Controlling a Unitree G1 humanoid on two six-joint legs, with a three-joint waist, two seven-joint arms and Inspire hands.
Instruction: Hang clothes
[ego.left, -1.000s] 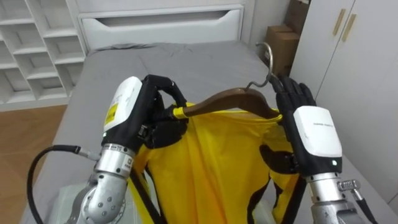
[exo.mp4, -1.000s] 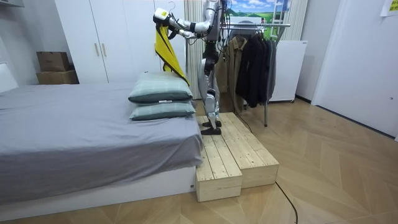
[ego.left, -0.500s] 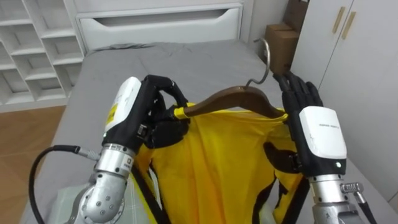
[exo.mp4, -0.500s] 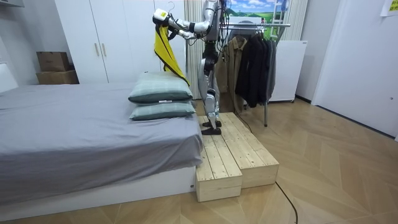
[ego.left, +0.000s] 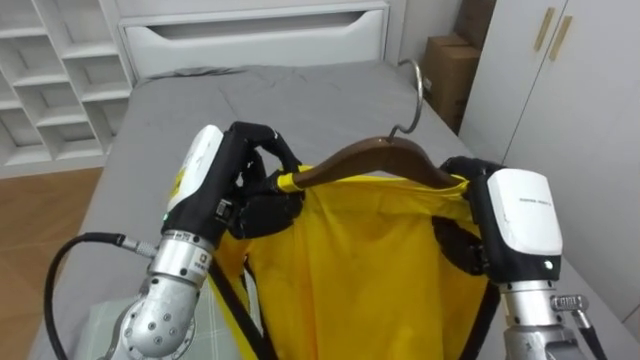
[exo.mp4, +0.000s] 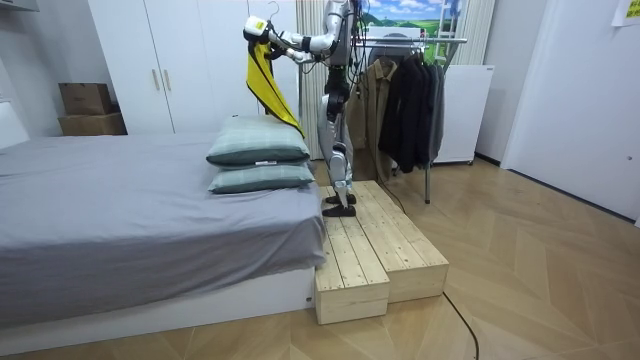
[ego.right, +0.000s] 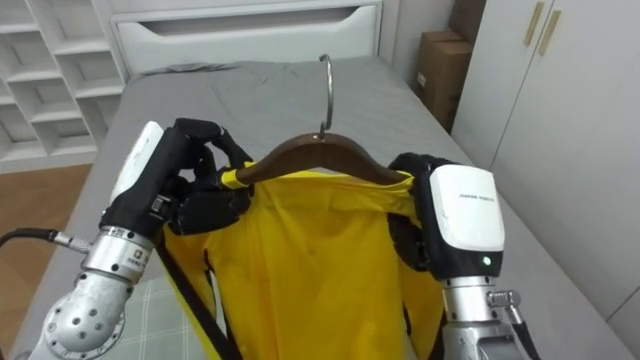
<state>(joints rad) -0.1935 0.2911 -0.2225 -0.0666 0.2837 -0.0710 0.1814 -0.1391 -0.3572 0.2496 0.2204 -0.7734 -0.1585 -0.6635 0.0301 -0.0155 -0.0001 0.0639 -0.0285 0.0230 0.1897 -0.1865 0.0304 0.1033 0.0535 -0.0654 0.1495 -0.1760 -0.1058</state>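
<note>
Yellow garment (ego.left: 370, 270) on wooden hanger (ego.left: 360, 158) — left robot hand (ego.left: 225, 185) clasps one end and right robot hand (ego.left: 515, 220) is closing on the other.

Yellow cloth garment (ego.left: 370, 270): one.
Brown wooden hanger with metal hook (ego.left: 350, 158): one.
Grey-green pillows (exo.mp4: 258, 141): two, stacked.
Grey-covered bed (exo.mp4: 120, 210): one.
Pale wooden plank platforms (exo.mp4: 350, 262): two, side by side.
Brown cardboard boxes (exo.mp4: 85, 98): two.
Dark hanging garments (exo.mp4: 410, 100): several, exact count unclear.
</note>
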